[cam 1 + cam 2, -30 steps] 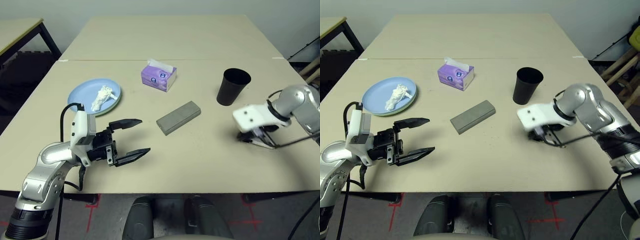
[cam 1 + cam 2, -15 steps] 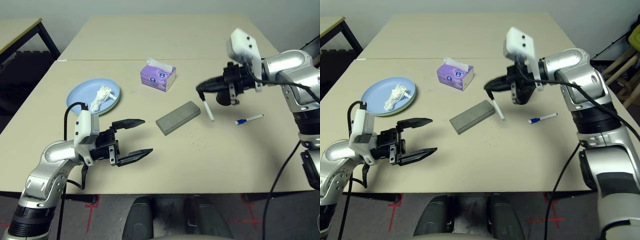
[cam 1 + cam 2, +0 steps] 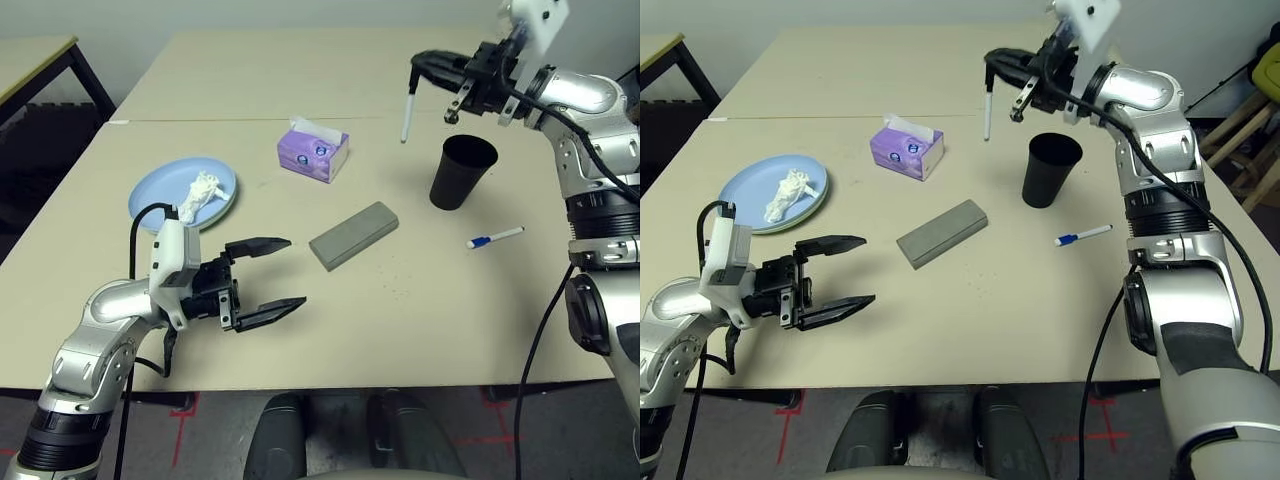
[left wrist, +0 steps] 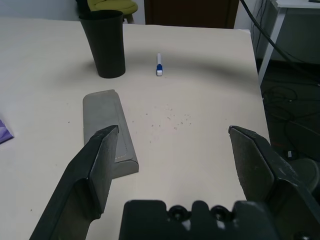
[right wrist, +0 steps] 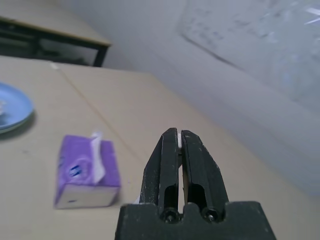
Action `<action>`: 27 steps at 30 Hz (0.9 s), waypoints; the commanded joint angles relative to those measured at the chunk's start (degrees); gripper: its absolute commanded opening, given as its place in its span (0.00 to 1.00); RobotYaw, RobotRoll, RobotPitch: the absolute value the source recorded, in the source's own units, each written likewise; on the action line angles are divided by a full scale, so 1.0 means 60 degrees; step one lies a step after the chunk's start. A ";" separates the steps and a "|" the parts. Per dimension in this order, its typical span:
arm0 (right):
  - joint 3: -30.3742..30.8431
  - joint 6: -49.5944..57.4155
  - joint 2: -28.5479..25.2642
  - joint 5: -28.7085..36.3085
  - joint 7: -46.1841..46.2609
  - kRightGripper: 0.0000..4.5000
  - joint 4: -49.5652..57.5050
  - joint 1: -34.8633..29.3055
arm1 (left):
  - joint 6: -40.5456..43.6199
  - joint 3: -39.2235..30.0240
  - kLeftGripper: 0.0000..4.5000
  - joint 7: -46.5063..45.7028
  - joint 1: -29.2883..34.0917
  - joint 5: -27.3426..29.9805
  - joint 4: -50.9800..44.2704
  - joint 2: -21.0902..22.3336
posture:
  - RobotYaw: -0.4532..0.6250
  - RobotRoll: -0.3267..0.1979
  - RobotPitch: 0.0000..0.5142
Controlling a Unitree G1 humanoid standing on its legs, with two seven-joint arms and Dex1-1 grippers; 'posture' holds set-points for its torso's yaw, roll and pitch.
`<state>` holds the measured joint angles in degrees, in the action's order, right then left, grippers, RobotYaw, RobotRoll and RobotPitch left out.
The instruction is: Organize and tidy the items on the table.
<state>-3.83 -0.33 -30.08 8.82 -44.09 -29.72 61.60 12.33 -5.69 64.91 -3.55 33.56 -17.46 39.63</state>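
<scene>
My right gripper (image 3: 415, 62) is raised high over the table (image 3: 400, 330), shut on a white marker (image 3: 406, 112) that hangs down from it. It hangs just left of the upright black cup (image 3: 462, 172). In the right wrist view the fingers (image 5: 169, 160) pinch the marker (image 5: 178, 172). A second marker (image 3: 495, 238) with a blue cap lies right of the cup. The grey glasses case (image 3: 354, 234) lies mid-table. My left gripper (image 3: 295, 272) hovers open just left of the case (image 4: 107, 127), nothing in it. The crumpled tissue (image 3: 200, 192) sits on the light blue plate (image 3: 160, 205).
The purple tissue box (image 3: 314, 154) stands behind the case, near the table's seam (image 3: 200, 121). A black-legged side table (image 3: 40, 60) stands at the far left. Bare tabletop lies between the case and the front edge.
My right arm rose from the table beside the cup, lifting one marker up and back over the cup's left side; the other marker stayed on the table. The left arm barely moved.
</scene>
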 commanded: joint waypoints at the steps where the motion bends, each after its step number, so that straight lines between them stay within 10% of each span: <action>1: -0.0339 -0.0455 -0.0358 -0.0066 0.0260 0.00 -0.0033 -0.0317 | -0.0146 0.0081 1.00 0.0120 0.0099 -0.0149 0.0055 0.0052 | 0.52 0.62 0.21; 27: -0.0188 0.0634 -0.1132 -0.0001 0.0055 0.00 0.1725 -0.2923 | -0.0518 0.0026 1.00 0.0443 0.0131 -0.0222 0.0463 0.0101 | 0.52 0.62 0.20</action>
<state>-5.82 2.75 -36.73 9.18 -43.12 -20.10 44.75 9.67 -5.59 66.96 -3.43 32.87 -14.80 39.63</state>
